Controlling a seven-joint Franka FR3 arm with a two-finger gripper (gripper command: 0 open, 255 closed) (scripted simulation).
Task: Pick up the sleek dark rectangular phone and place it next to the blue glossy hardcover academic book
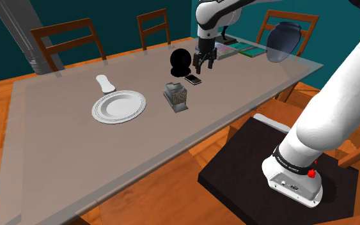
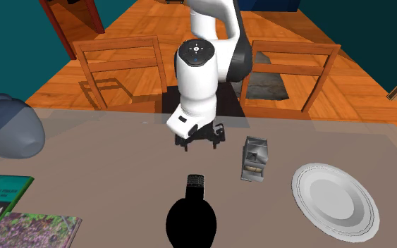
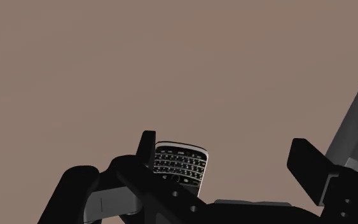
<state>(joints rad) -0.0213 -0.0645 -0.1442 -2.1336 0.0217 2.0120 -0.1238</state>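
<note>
Dark phone (image 3: 180, 167), below parted claw (image 3: 225, 144), seemingly untouched

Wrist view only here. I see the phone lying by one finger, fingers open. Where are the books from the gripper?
Observer: The books lie flat near the table's far edge, close to the gripper, on the shoulder view's right of it.
Operator: Anything near the hand I could knock?
Observer: Yes. A black vase stands right beside the gripper, on the shoulder view's left of it, the side away from the books.
</note>
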